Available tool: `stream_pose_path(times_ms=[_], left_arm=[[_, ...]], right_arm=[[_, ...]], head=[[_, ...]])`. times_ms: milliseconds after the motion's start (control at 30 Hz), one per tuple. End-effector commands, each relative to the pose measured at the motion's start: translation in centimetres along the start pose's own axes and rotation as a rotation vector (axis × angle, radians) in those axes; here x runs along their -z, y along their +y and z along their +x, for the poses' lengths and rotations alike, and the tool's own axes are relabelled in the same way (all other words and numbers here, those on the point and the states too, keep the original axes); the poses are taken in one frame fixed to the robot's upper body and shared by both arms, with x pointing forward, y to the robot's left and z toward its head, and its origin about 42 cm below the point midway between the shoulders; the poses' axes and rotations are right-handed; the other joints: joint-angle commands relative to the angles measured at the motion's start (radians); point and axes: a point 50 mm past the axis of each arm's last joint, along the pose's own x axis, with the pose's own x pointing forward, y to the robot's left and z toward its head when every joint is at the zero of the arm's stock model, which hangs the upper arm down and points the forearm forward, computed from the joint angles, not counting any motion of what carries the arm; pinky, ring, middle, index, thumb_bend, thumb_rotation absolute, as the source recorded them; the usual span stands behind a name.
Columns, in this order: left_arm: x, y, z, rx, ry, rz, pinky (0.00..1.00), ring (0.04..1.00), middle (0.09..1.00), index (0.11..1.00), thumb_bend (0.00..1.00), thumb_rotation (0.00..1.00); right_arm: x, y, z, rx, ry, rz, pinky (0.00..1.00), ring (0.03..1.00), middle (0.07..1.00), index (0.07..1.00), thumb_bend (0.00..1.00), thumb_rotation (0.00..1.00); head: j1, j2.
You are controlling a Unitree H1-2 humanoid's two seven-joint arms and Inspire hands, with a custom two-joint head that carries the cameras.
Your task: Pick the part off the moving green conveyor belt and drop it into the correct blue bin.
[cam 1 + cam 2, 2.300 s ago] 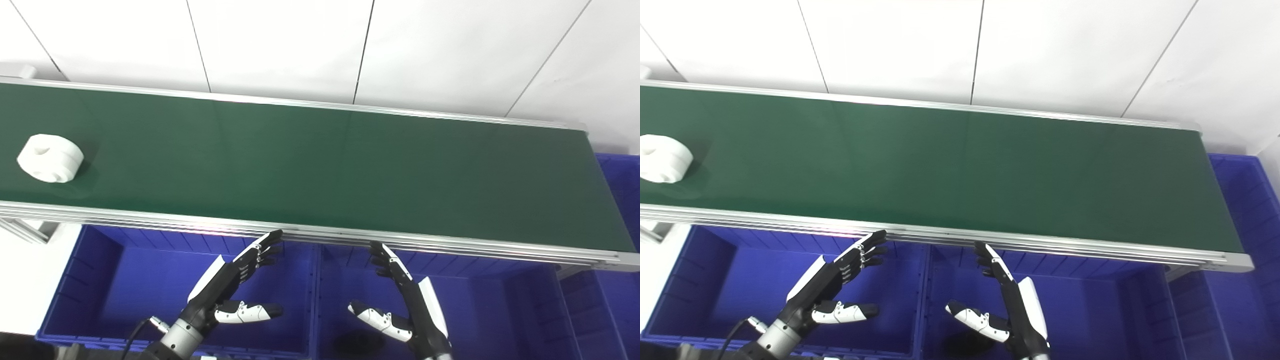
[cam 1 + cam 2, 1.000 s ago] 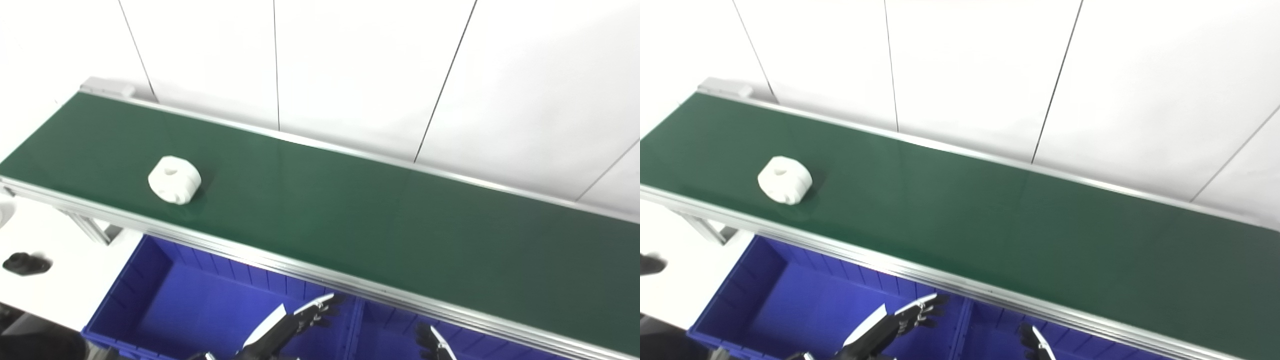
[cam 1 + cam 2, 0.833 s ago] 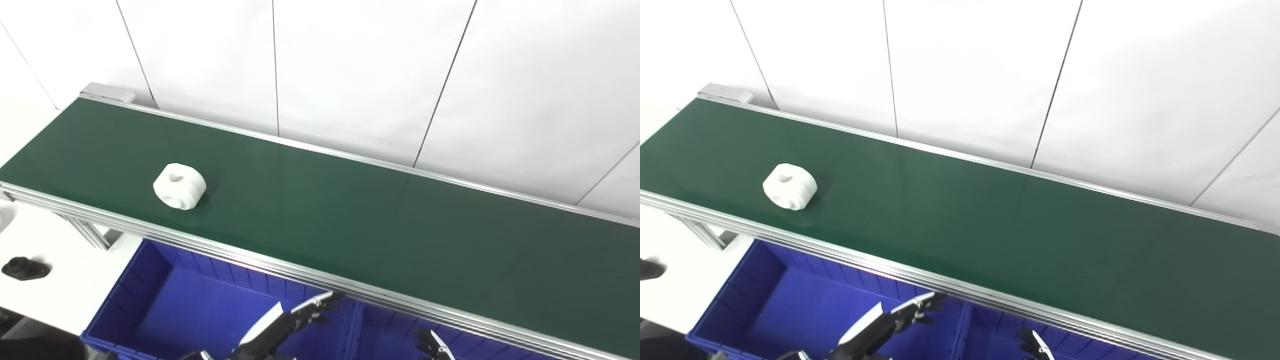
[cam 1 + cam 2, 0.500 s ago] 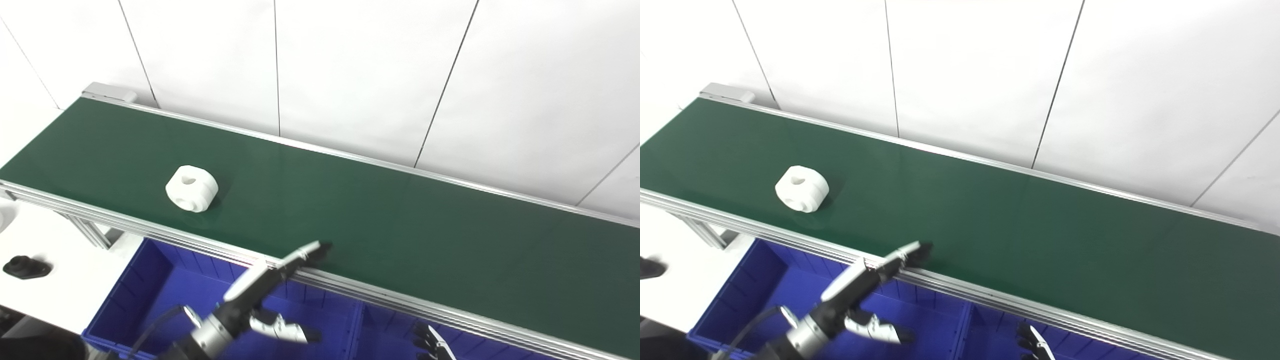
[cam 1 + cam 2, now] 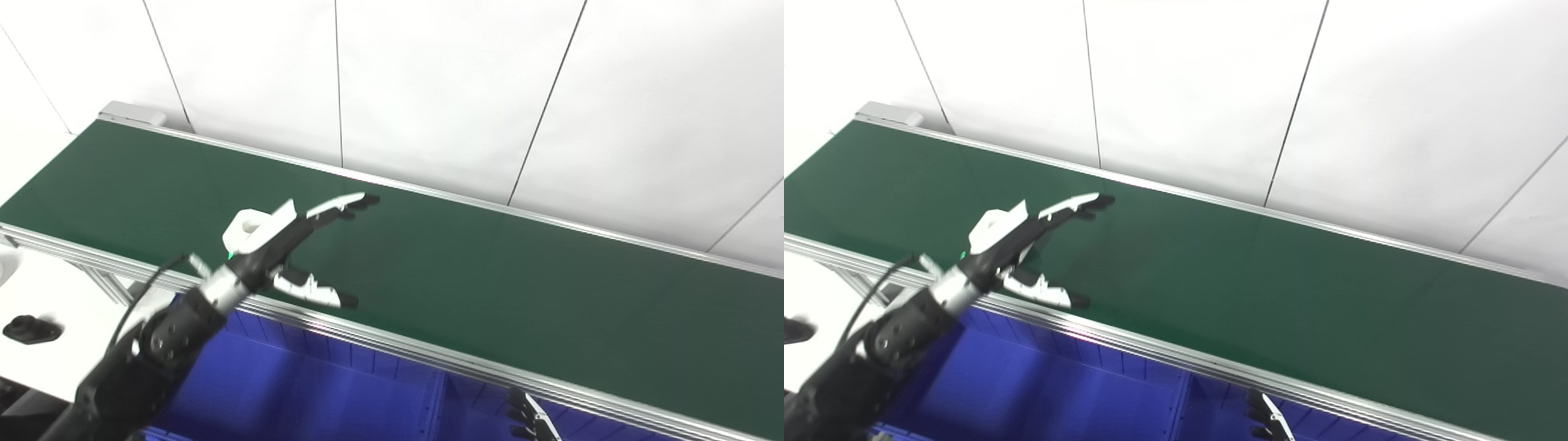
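Observation:
A white round part point(image 5: 244, 224) with a hole in its top lies on the green conveyor belt point(image 5: 490, 282), toward the left. My left hand point(image 5: 288, 245) is raised over the belt just to the right of the part and partly covers it. Its fingers point(image 5: 343, 205) stretch out beyond the part and its thumb point(image 5: 312, 295) points along the near side, so the hand is open and holds nothing. Whether it touches the part is not clear. Only the fingertips of my right hand point(image 5: 530, 422) show at the bottom edge, straight and apart, below the belt's near rail.
Two blue bins sit side by side under the belt's near rail, a left bin point(image 5: 294, 392) and a right bin point(image 5: 471, 410). A small black object point(image 5: 27, 327) lies on the white surface at the far left, near the belt's frame leg point(image 5: 107, 285). A white panelled wall stands behind.
My left hand has risen from over the left bin, crossed the near rail, and now reaches over the belt beside the part. The part has drifted right along the belt. The right hand stays low.

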Motion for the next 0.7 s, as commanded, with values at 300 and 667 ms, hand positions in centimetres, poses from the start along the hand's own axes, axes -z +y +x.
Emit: stream_pose_path(times_ms=[300, 667], left_arm=[[1.4, 4.8, 4.8, 0.095, 0.077, 0.252, 0.79, 0.899, 0.939, 0.907, 0.74, 0.28], [4.1, 5.6, 6.5, 0.225, 0.234, 0.383, 0.82, 0.922, 0.953, 0.919, 0.85, 0.27]], right_arm=[[-1.0, -0.3, 0.1, 0.014, -0.083, 0.017, 0.75, 0.826, 0.855, 0.878, 0.69, 0.44], [-1.1, -0.2, -0.1, 0.022, -0.081, 0.017, 0.74, 0.821, 0.852, 0.870, 0.69, 0.42]], head=[[-0.004, -0.010], [-0.009, -0.009]])
